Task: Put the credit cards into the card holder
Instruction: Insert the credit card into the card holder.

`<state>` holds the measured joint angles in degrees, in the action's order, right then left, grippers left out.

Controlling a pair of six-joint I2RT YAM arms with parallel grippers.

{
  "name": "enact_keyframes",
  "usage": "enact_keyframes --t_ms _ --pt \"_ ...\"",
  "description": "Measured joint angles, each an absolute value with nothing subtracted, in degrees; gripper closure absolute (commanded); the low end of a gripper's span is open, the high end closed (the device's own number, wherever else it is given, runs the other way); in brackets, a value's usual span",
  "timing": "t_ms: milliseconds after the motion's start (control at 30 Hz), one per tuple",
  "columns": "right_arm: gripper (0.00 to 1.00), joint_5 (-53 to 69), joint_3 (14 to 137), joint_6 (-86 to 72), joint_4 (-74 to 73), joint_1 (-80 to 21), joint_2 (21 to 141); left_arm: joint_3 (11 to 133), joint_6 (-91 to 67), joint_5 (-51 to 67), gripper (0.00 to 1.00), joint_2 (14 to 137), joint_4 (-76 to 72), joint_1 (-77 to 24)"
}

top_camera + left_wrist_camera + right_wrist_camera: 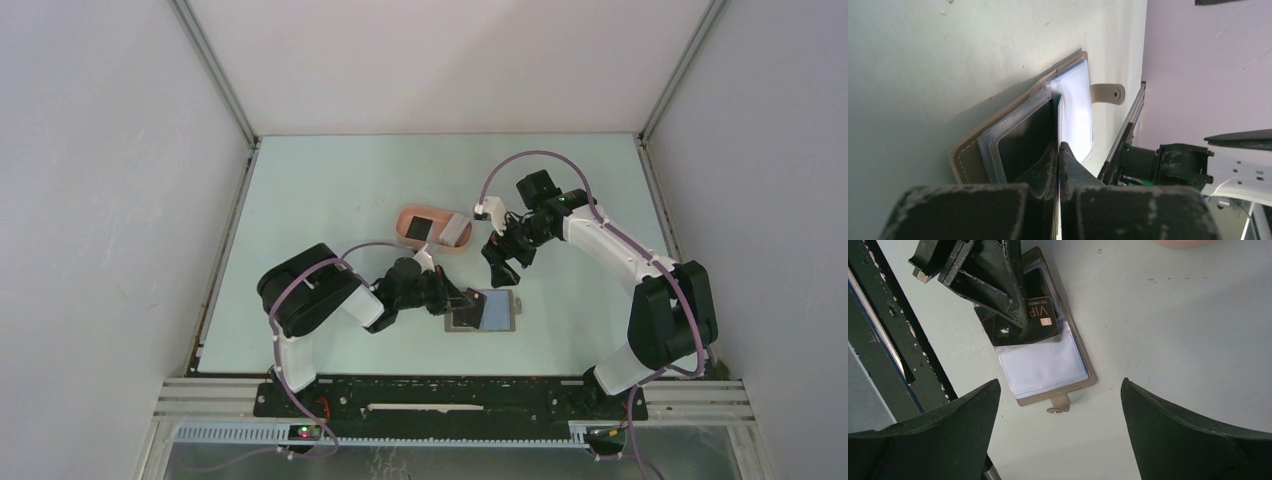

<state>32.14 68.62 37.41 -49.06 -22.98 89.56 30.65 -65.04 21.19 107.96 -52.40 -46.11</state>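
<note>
Pink tray (pixel 401 232), mid-table (pixel 330 190), carries a black card (pixel 419 227) and a grey card (pixel 452 231). Our left end effector (pixel 1059 146) is clamped on the VIP card (pixel 1040 320), half out of the wallet (pixel 1048 365). The right end effector (pixel 500 268) hangs wide open above.

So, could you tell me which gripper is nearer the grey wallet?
Left. The left gripper grips a black card at the wallet; the right gripper hangs open above it.
</note>
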Motion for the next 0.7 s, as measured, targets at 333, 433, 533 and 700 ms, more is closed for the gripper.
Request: enact_keyframes --t_ms 333,433,533,700 --pt "0.00 32.18 68.62 37.41 -49.10 -23.29 89.45 29.78 -69.01 18.92 0.98 111.13 -59.33 -46.54" --pt "0.00 32.21 68.62 37.41 -49.10 -23.33 89.43 29.78 -69.56 18.28 0.98 111.46 -60.10 -46.83" --pt "0.00 32.21 68.62 37.41 -49.10 -23.33 89.38 29.78 -70.08 17.72 0.98 111.70 -60.73 -47.13" --pt "0.00 32.58 68.62 37.47 -49.30 -23.40 89.14 28.95 -71.59 15.97 0.98 112.44 -62.98 -47.92"
